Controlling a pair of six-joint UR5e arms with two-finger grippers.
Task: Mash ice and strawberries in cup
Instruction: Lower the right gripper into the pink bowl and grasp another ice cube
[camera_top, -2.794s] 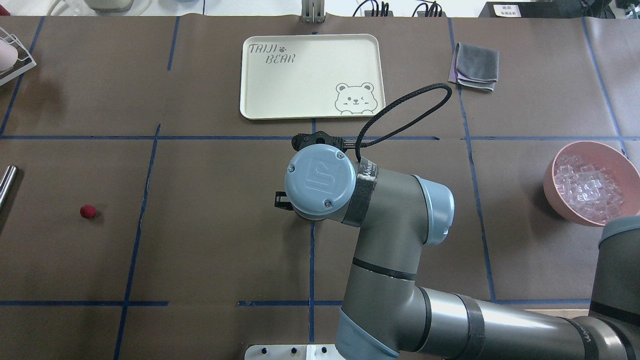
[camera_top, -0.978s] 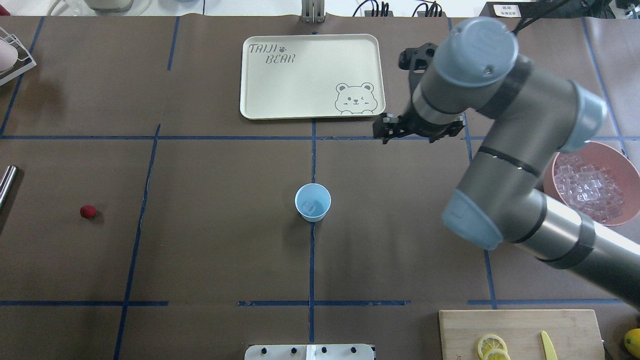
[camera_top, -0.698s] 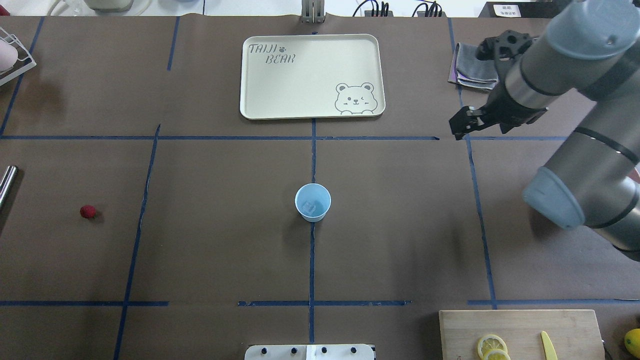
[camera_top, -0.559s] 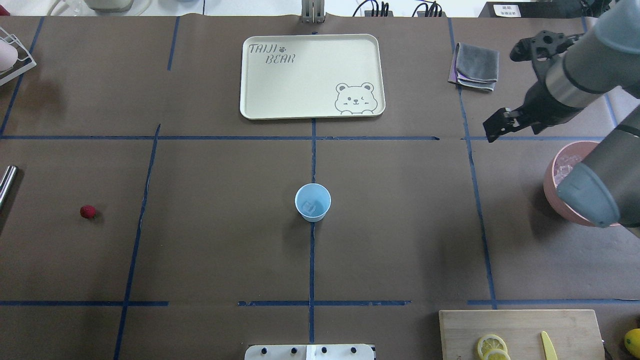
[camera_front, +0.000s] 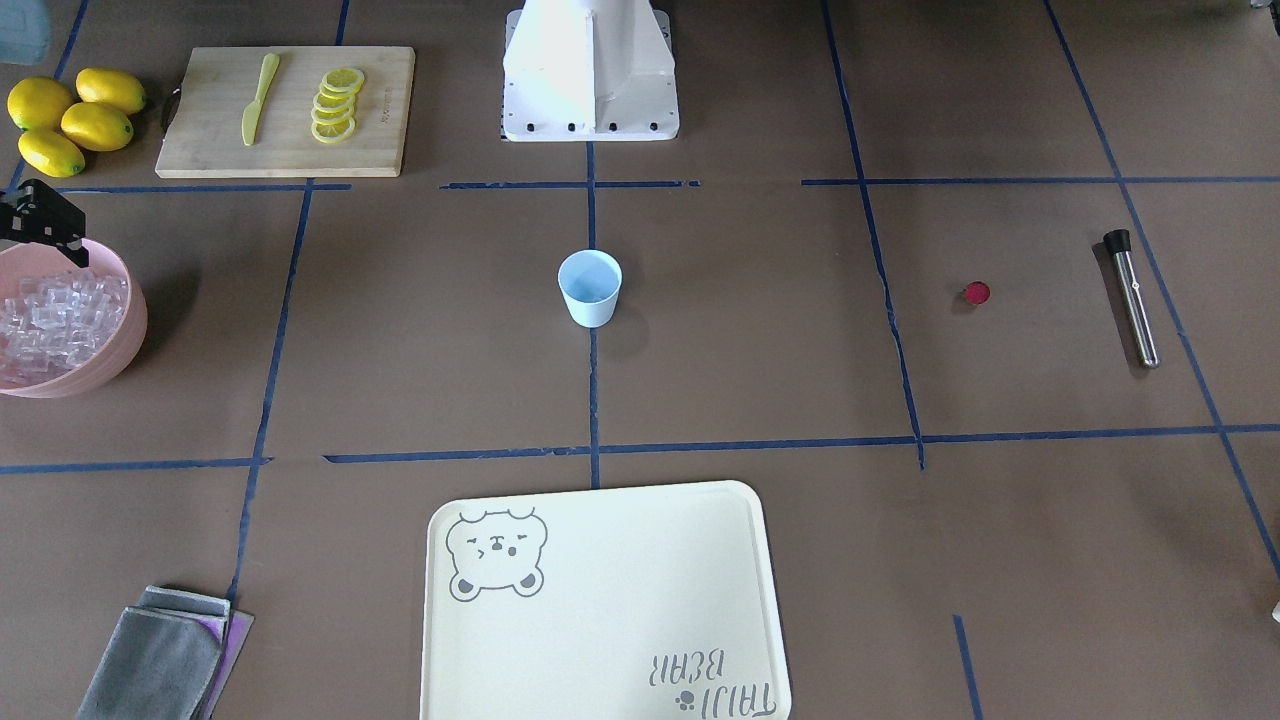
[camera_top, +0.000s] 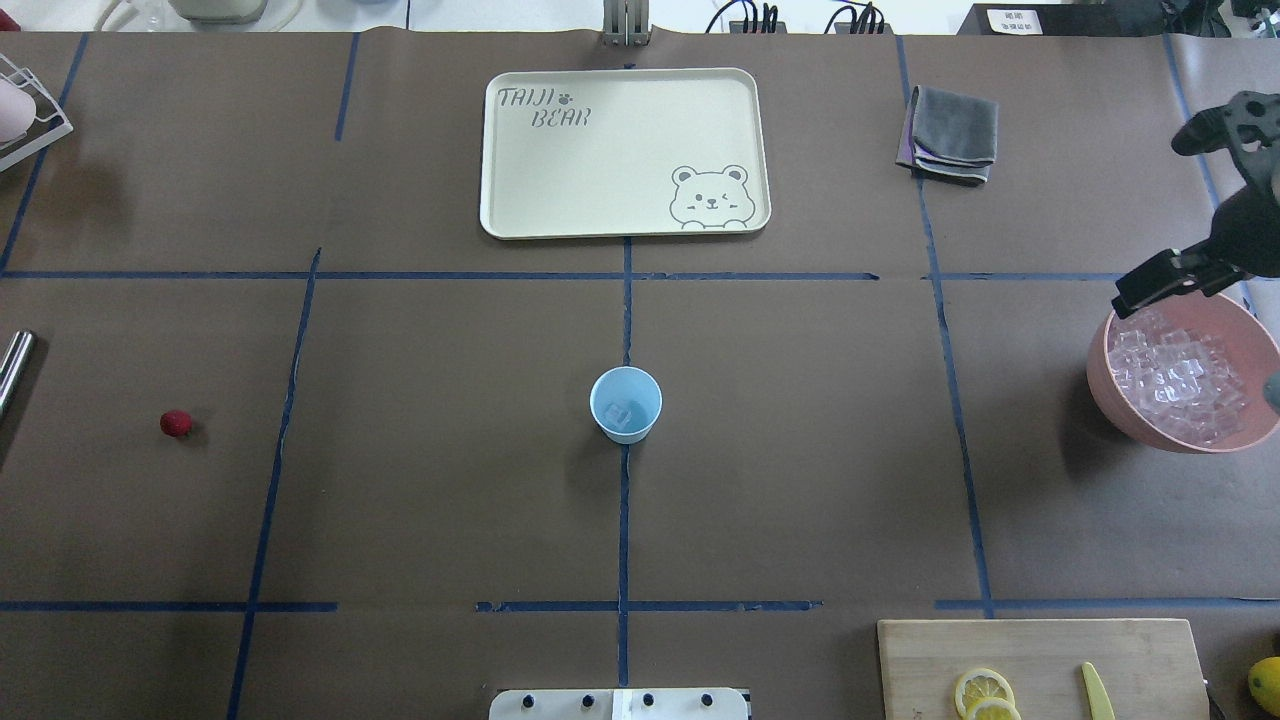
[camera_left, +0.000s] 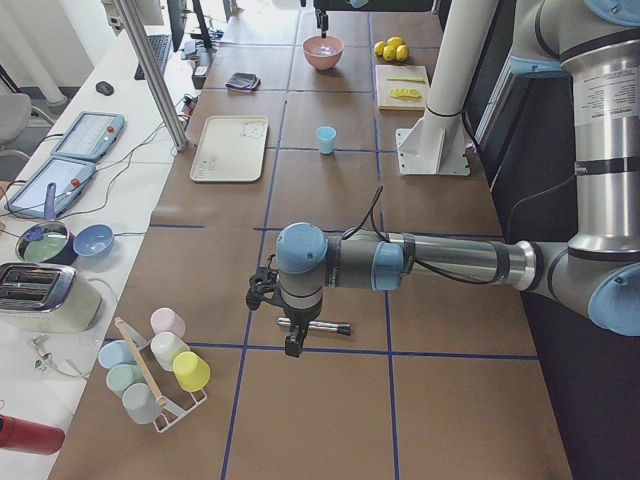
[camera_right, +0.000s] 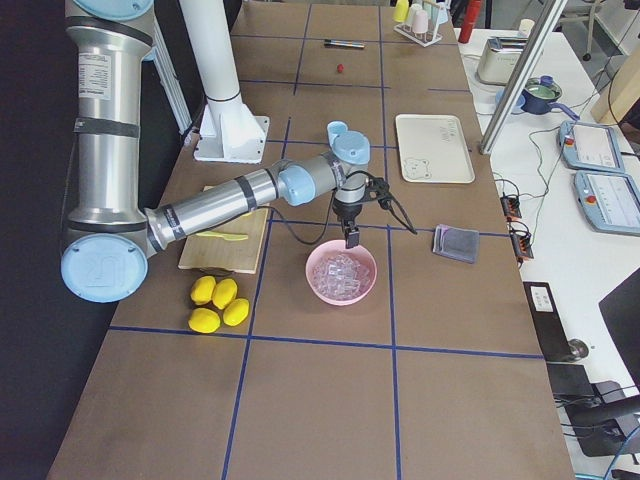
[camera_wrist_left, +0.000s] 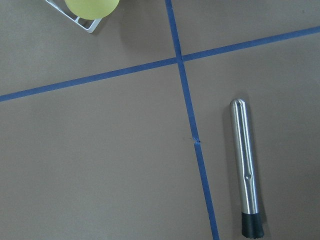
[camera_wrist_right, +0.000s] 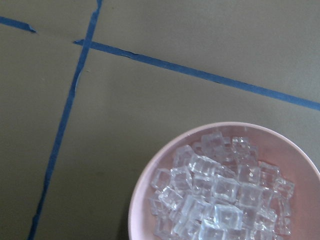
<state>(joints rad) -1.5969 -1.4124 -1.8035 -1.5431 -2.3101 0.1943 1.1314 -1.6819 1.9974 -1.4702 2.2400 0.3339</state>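
The light blue cup (camera_top: 625, 403) stands upright at the table's middle, also in the front view (camera_front: 590, 287), with one clear ice cube (camera_top: 622, 412) inside. More ice (camera_wrist_right: 220, 195) fills the pink bowl (camera_top: 1110, 400) at the right. The red strawberry (camera_top: 176, 423) lies alone at the far left. My right gripper (camera_top: 1180, 272) hangs over the bowl's far rim, looks open and holds nothing. My left gripper (camera_left: 293, 340) hovers by the steel muddler (camera_wrist_left: 246, 167); it is open.
A cream bear tray (camera_top: 625, 150) lies behind the cup, and a grey cloth (camera_top: 950, 132) lies to the right of the tray. A cutting board (camera_top: 1040, 650) with lemon slices and a yellow knife is front right, with whole lemons (camera_front: 70, 120) beside it. A rack of cups (camera_left: 160, 370) stands far left.
My right arm has swung from over the cup away to the right and now hangs at the pink bowl. The cup stands uncovered with an ice cube inside.
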